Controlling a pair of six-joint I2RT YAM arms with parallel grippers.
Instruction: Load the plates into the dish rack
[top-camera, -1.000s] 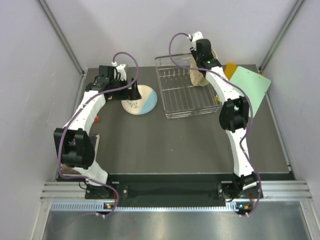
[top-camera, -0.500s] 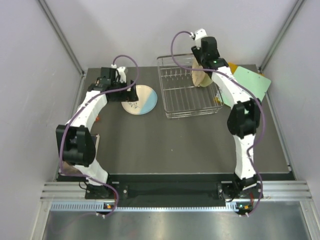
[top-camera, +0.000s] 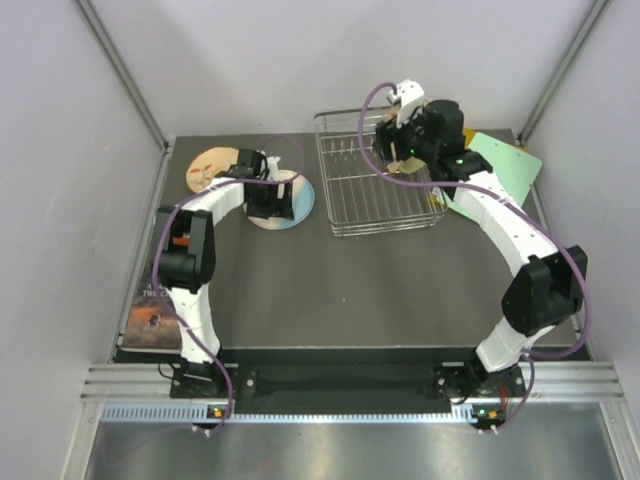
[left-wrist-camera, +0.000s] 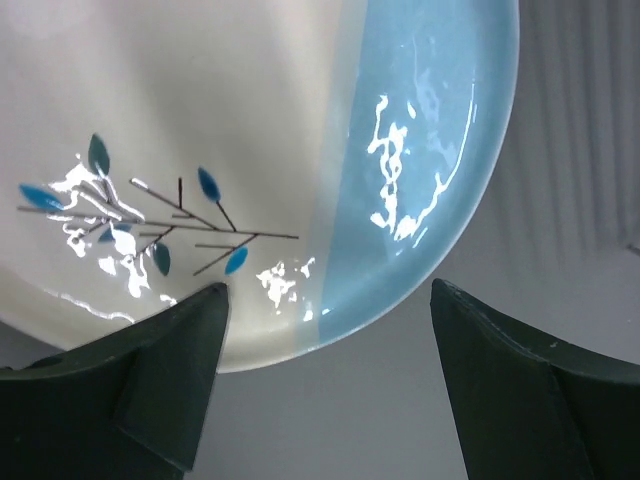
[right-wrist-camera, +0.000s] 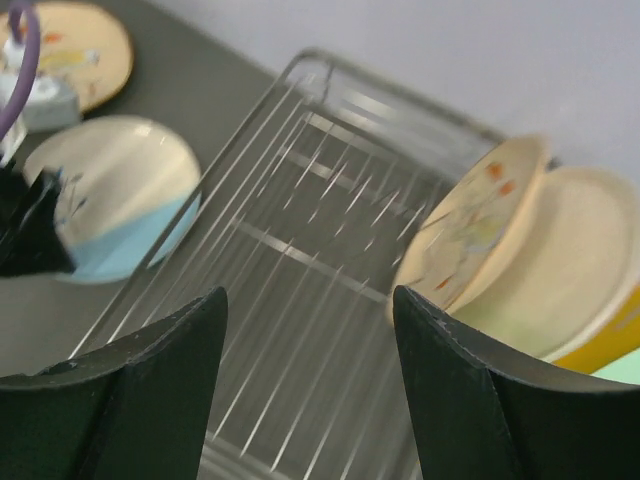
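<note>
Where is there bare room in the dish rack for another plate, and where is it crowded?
The dish rack is bare across its left and middle tines, from the side nearest the white-and-blue plate up to the tan floral plate. Its right end is crowded: that plate and the cream plate lean together there.

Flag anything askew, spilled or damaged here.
Nothing spilled or broken. At the right end of the dish rack, the floral tan plate leans on the cream plate instead of standing upright, and the green board behind lies at an angle to the rack.
</note>
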